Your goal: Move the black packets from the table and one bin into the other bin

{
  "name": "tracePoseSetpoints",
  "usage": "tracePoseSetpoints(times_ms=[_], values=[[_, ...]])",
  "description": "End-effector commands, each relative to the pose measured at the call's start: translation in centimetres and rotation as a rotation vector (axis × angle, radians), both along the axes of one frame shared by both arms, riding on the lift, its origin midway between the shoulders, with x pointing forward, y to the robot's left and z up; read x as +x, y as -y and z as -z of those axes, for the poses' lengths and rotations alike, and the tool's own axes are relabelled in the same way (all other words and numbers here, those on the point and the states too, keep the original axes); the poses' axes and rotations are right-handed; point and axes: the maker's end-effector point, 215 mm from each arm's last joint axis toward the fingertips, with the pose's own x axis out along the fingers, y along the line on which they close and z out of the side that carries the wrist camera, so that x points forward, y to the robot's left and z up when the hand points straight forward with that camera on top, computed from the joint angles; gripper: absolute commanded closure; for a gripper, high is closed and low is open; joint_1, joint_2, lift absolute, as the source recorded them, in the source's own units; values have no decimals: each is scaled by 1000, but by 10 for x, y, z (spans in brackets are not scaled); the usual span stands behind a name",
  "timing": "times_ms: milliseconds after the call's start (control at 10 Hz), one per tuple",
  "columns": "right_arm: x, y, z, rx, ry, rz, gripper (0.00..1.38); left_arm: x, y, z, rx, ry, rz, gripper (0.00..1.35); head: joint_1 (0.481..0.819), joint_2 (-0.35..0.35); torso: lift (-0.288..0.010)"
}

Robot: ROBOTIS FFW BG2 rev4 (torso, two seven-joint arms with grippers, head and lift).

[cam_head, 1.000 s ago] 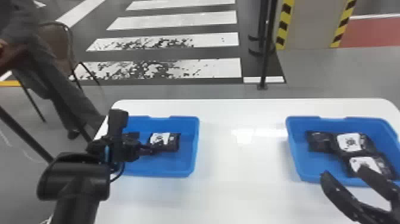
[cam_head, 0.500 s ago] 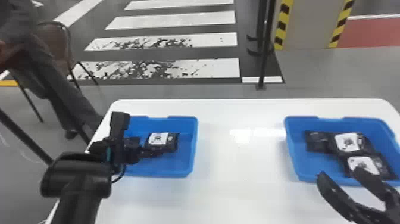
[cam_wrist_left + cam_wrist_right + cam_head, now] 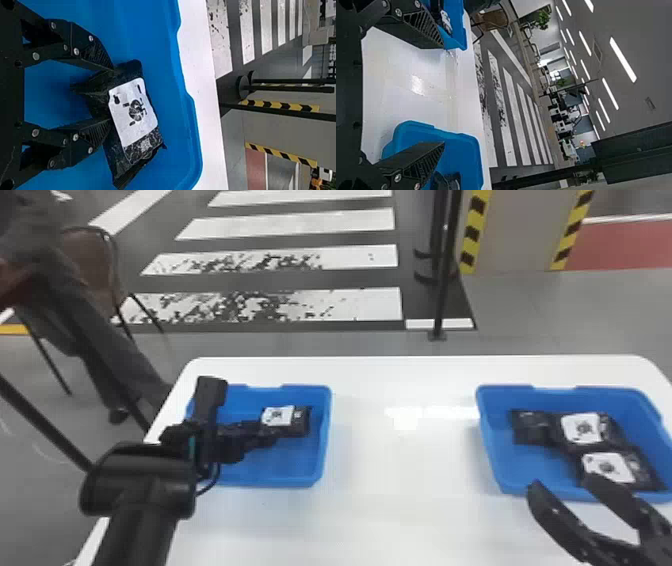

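There is room to pass over the worktop (image 3: 400, 490) between the left bin (image 3: 324, 440) and right bin (image 3: 488, 445). Their walls bar low crossings; the left arm (image 3: 137, 485) obstructs the left bin's left side.

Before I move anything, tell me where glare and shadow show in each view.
Head view: a bright glare patch on the white table, between the left bin and the right bin; left wrist view: a soft, darker shadow on the left bin's floor beside the black packet; right wrist view: a glare spot on the table, and bright ceiling lights beyond it.
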Motion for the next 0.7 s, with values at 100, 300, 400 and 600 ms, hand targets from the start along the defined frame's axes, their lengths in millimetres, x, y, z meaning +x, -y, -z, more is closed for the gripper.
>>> tracePoseSetpoints(times_ms=[100, 300, 400, 600], values=[[-2, 0, 6, 14, -14, -2, 159, -3, 7, 6, -18, -3, -17, 1208, 695, 116, -110], [-2, 1, 7, 19, -15, -4, 159, -10, -1, 9, -49, 9, -42, 1208, 695, 112, -110], [-2, 0, 5, 19, -12, -5, 159, -14, 2, 9, -94, 27, -53, 1208, 695, 117, -110], [-2, 0, 4, 17, -10, -8, 159, -19, -11, -20, -129, 99, -88, 1208, 695, 122, -110]])
